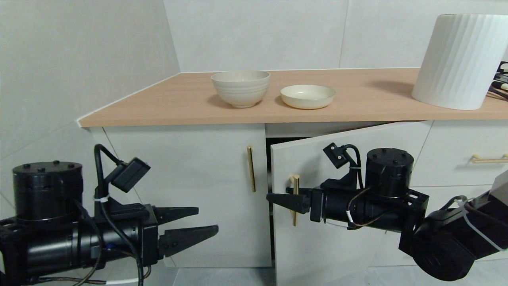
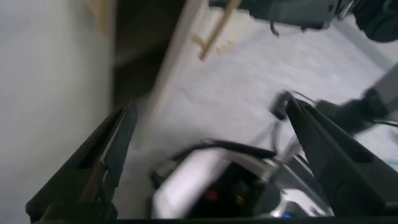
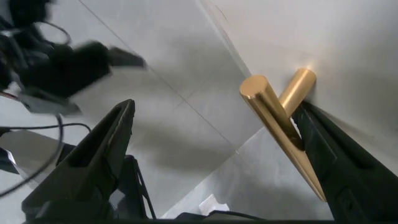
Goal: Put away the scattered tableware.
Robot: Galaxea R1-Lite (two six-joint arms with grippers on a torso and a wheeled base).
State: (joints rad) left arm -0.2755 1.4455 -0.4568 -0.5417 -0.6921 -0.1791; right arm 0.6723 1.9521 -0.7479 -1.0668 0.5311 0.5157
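Two pieces of tableware sit on the wooden counter [image 1: 166, 103]: a ribbed cream bowl [image 1: 241, 88] and, just beside it to the right but not touching, a shallow cream dish [image 1: 308, 96]. Farther right stands a tall white ribbed container [image 1: 460, 59], well apart from both. Below, the left cabinet door [image 1: 186, 190] is closed, while the right cabinet door [image 1: 317, 246] stands ajar, with a dark gap along its edge. The right end effector [image 1: 278, 198] is at that door's brass handle [image 1: 295, 198]. The head view has it side-on, but the right wrist view shows its fingers [image 3: 93, 162] spread wide, the handle [image 3: 280, 124] lying against one of them. The left end effector [image 1: 206, 219] hangs low before the closed door, jaws parted wide — the left wrist view looks between them at the ajar door's handle [image 2: 214, 34] farther off.
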